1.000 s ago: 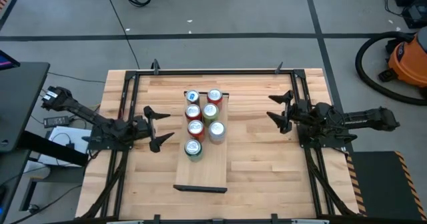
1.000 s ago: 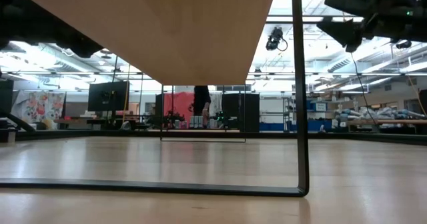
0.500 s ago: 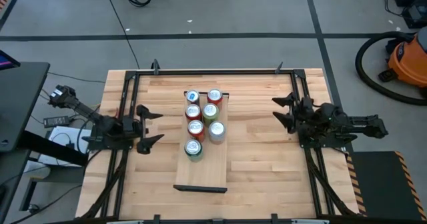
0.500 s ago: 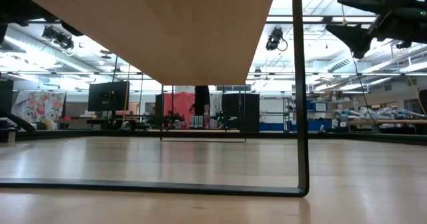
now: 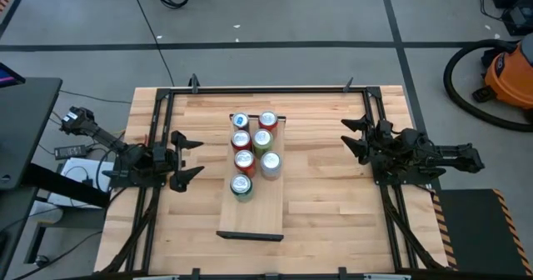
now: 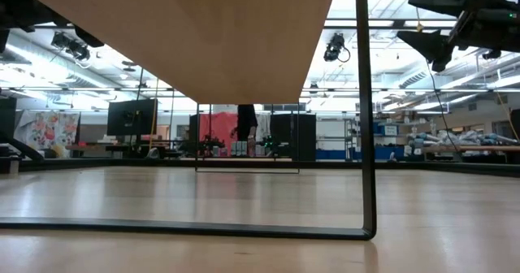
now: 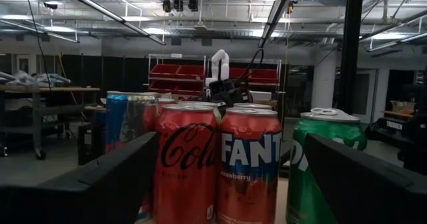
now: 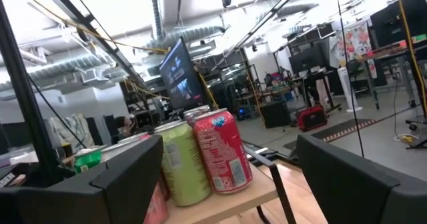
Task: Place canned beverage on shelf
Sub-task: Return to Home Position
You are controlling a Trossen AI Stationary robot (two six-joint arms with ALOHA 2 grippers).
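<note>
Seven upright aluminium drink cans (image 5: 243,158) stand on the long light-wood shelf (image 5: 250,217); your left pincer (image 5: 196,156) and right pincer (image 5: 344,135) hang wide, empty. Retract level, clear of cans.

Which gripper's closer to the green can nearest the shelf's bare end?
Left. The left gripper sits open just left of the green can, off the shelf; the right gripper sits much farther off to its right.

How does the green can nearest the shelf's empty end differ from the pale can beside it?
The green can is green-sided; the pale can is whitish. The green can ends the left row, the pale can the right row, farther from the empty end. Both stand upright on the shelf, untouched.
</note>
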